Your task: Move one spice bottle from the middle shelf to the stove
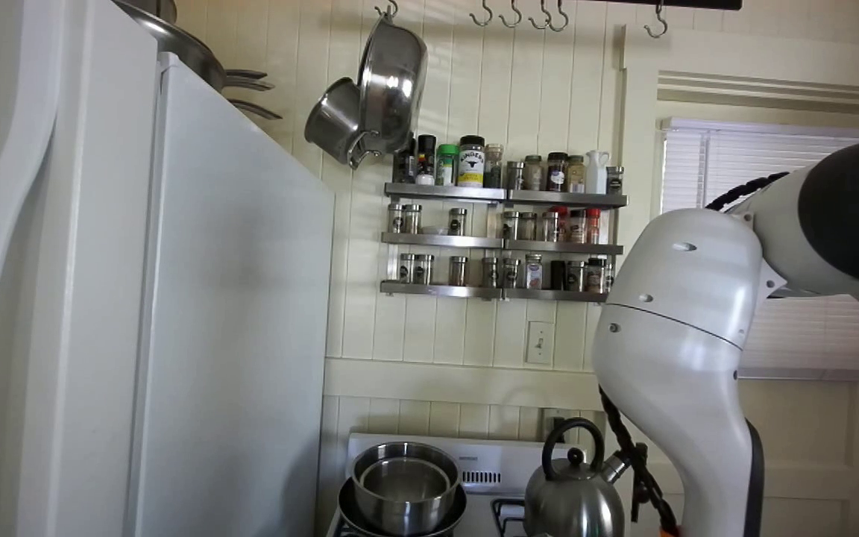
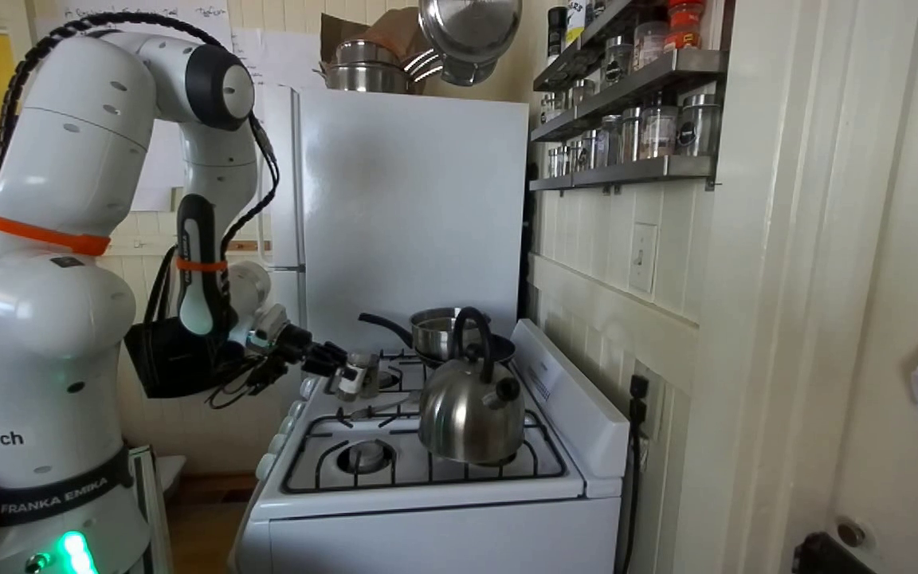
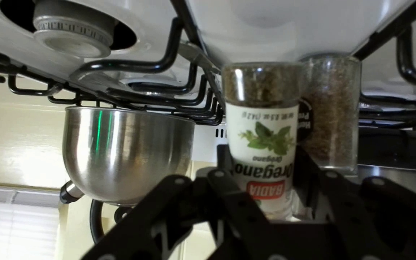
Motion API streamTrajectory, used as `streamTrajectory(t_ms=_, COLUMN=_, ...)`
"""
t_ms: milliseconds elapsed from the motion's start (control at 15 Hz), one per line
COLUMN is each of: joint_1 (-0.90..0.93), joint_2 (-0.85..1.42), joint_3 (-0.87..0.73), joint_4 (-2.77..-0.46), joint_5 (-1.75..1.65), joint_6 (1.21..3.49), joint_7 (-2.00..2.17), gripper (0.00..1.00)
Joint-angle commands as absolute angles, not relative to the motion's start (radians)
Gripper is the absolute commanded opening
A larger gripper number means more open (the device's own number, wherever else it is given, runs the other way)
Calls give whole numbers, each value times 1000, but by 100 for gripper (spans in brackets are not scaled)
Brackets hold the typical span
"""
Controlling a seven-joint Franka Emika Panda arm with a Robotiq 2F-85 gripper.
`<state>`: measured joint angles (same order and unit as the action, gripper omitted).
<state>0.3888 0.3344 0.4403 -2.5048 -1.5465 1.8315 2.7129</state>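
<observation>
In an exterior view the stove [image 2: 427,530] sat at lower centre, a kettle [image 2: 471,410] on it. In the wrist view the claw [image 3: 264,159] filled the lower right, pinching the oregano bottle [image 3: 262,137] from both sides, parted to its width. The bottle was at the stove, resting or held above being unclear; its long axis ran near vertical, base towards the frame's top.

Around me I see a cream vertical-plank wall [image 1: 429,335], a tall white boxy fridge [image 1: 236,298] and a bright white slatted window blind [image 1: 810,339].
</observation>
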Motion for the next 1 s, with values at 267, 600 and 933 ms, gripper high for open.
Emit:
streamTrajectory(t_ms=267, joint_1=377, joint_2=320, joint_3=438, joint_4=-2496, joint_5=-1399, joint_6=1897, joint_7=2754, gripper=19)
streamTrajectory(t_ms=600, joint_1=384, joint_2=321, joint_3=434, joint_4=-2493, joint_5=-1419, joint_6=1905, joint_7=2754, gripper=19)
streamTrajectory(t_ms=933, joint_1=379, joint_2=324, joint_3=432, joint_4=-2486, joint_5=-1421, joint_6=1951, joint_7=2755, gripper=19)
